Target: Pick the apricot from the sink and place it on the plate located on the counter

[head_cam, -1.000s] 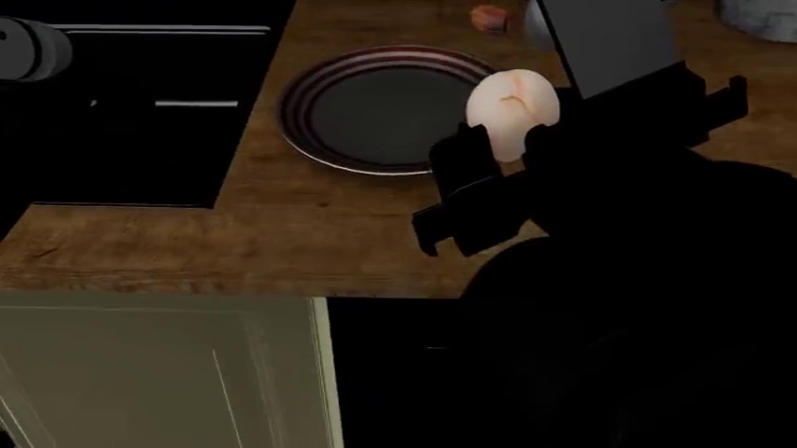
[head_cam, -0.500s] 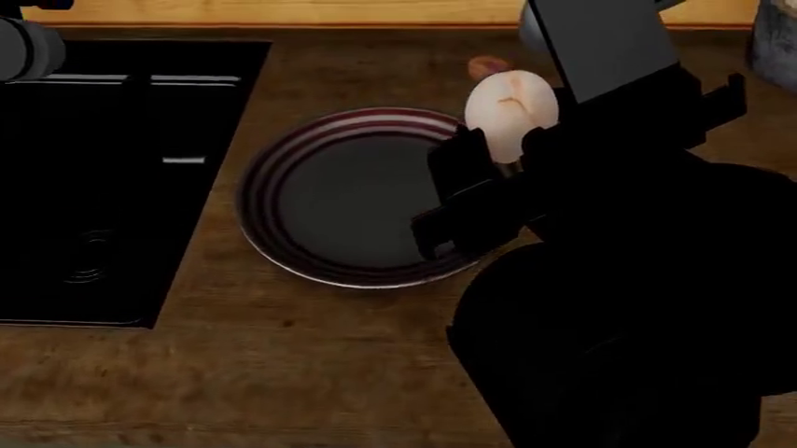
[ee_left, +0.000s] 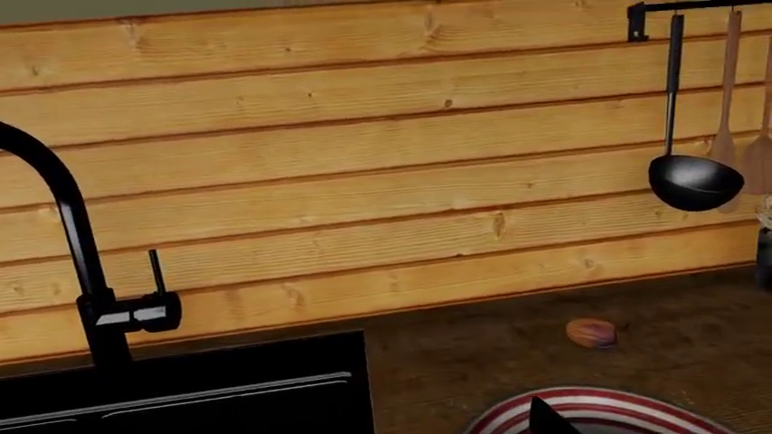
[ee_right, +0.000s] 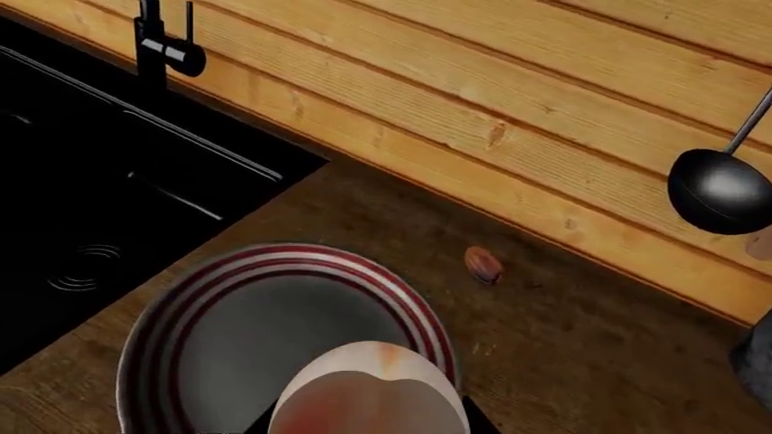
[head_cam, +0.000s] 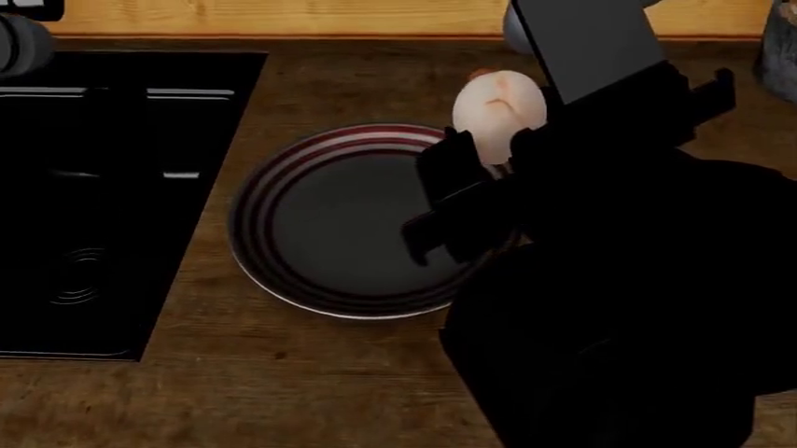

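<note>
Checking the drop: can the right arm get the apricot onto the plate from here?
Probably yes. The right gripper holds the apricot at the plate's right rim; the plate's dark centre is bare and nothing stands between them.

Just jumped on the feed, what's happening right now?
The right hand is shut on the apricot, holding it up off the counter over the far right rim of the plate. It has not been set down. The sink sits left of the plate. A small orange-brown lump lies on the counter beyond the plate, near the wall. The left hand is partly visible at the top-left edge of the head view.
</note>
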